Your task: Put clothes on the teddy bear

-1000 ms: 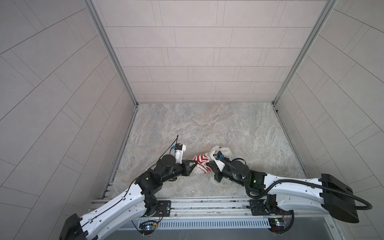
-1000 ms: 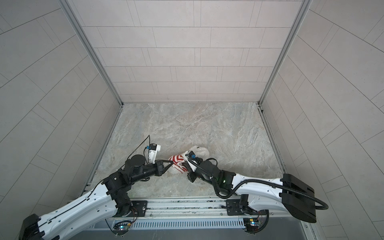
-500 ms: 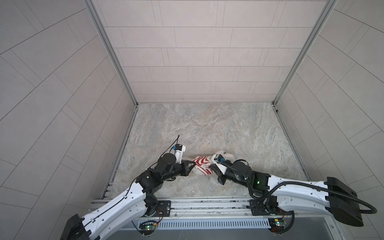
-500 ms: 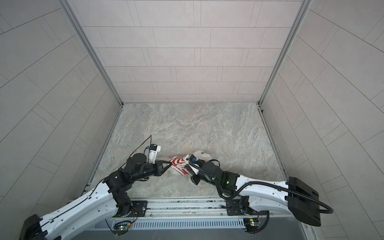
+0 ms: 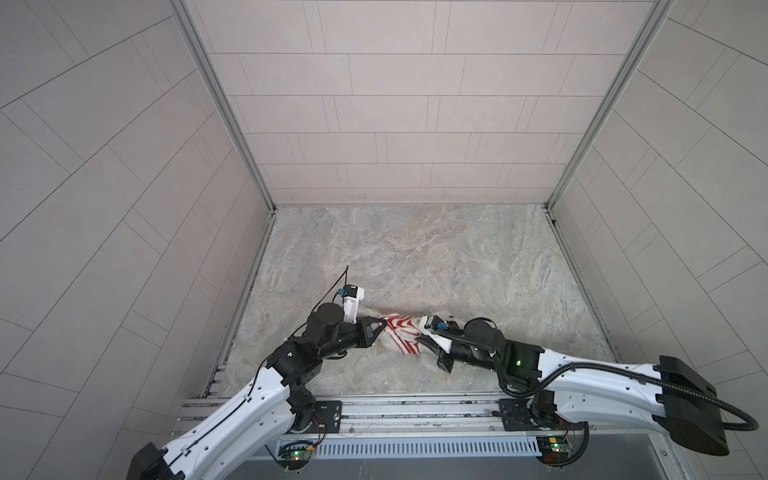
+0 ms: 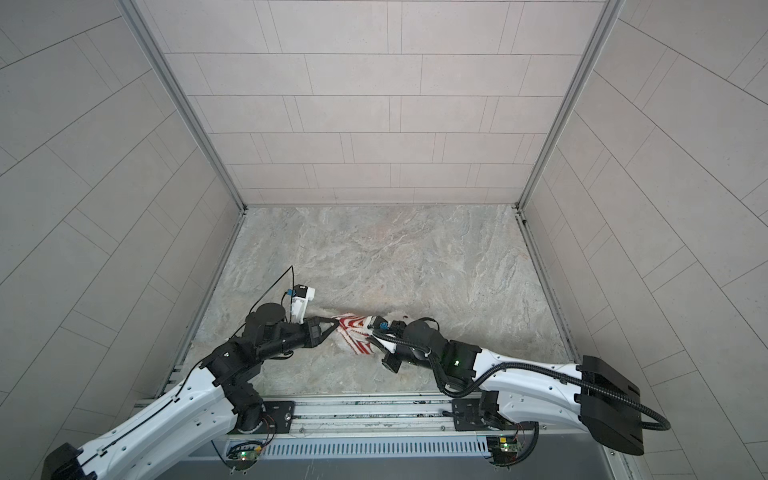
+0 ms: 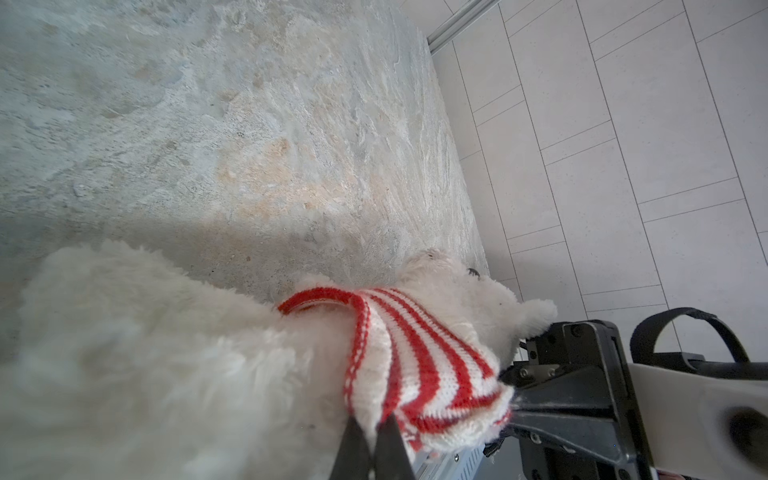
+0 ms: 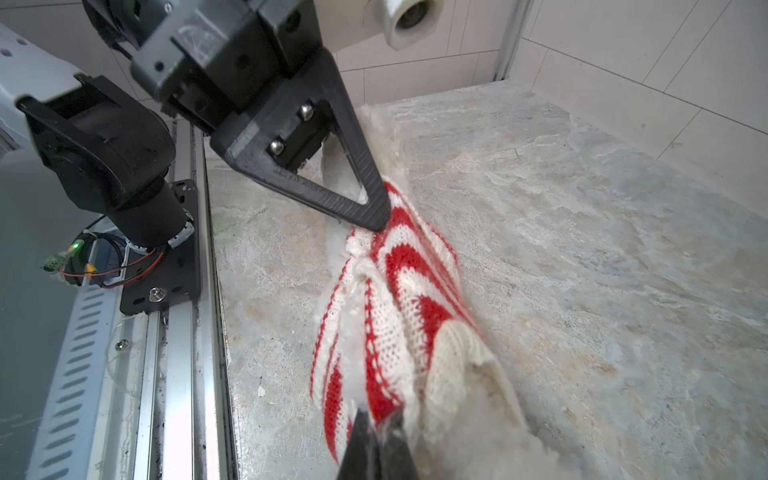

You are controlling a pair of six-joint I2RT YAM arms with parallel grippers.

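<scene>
The teddy bear (image 7: 145, 353) lay at the front of the worktop (image 7: 249, 124), between the two arms, with the striped sweater (image 8: 399, 291) bunched on it. The left fingers (image 7: 352, 451) and right fingers (image 8: 362, 451) were each pinched tight on a fold of knit at opposite ends. The bear looked light, soft and squashy (its fur probably slides under wool), so a stubby limb seemed a better hold than loose pile.

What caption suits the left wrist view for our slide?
Left fingers and right fingers pinch the striped sweater on the teddy bear.
</scene>
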